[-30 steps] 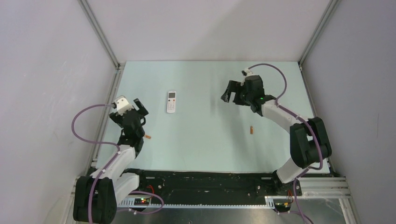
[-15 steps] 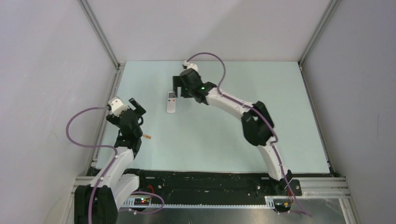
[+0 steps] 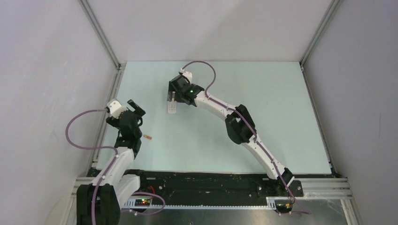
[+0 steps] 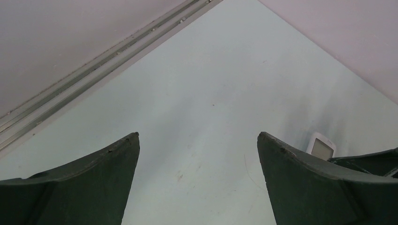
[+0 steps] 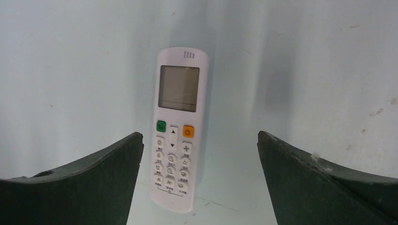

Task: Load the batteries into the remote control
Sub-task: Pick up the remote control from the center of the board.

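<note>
Remote control beneath spread right hand

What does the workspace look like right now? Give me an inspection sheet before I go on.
Surface: pale green table, faint scuffs in the wrist views.
Job's things: remote control lies face up, display and buttons showing, back hidden. One battery lies on the table's left side. Second battery not seen.
Clutter: nothing seen.
Grippers: right gripper hangs over the remote control, jaws open either side of it, no contact visible. Left gripper has its jaws open with nothing between them.
Cables: a purple cable loops off each wrist, away from the job's things.
Surroundings: plain walls, metal frame posts at the far corners.
</note>
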`<state>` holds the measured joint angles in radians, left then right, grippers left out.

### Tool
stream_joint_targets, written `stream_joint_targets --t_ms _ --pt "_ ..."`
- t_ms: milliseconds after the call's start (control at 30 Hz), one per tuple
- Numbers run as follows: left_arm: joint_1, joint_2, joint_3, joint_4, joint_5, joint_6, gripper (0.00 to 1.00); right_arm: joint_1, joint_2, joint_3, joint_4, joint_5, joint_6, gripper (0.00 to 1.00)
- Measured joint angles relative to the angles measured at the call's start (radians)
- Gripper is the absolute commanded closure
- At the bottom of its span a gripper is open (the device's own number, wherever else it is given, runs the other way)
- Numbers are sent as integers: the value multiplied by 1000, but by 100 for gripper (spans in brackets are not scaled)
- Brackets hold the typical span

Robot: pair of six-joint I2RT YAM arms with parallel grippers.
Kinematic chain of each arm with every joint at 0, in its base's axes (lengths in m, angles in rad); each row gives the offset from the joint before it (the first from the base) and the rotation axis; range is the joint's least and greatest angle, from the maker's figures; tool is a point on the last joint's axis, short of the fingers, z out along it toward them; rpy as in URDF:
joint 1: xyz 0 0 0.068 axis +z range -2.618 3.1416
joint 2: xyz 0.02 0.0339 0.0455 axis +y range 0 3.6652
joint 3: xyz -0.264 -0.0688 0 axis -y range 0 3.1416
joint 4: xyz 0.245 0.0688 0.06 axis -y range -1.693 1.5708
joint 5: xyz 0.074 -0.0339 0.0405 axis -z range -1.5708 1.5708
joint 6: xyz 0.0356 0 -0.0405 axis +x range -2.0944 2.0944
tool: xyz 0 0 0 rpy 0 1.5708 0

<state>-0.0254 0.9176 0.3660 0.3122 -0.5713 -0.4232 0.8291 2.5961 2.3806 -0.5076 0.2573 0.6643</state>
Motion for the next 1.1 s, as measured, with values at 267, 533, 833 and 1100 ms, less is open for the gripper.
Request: stream_joint_targets --t_ms 267,533,833,1100 --pt "17 0 0 -2 37 -24 2 10 47 53 11 -2 21 9" --pt "51 1 0 -2 77 -47 2 22 78 68 9 -3 17 11" --pt "57 9 0 -2 105 -52 2 39 84 74 2 16 -24 18" --pt "65 12 0 -2 114 -61 2 65 95 97 -33 48 -99 29"
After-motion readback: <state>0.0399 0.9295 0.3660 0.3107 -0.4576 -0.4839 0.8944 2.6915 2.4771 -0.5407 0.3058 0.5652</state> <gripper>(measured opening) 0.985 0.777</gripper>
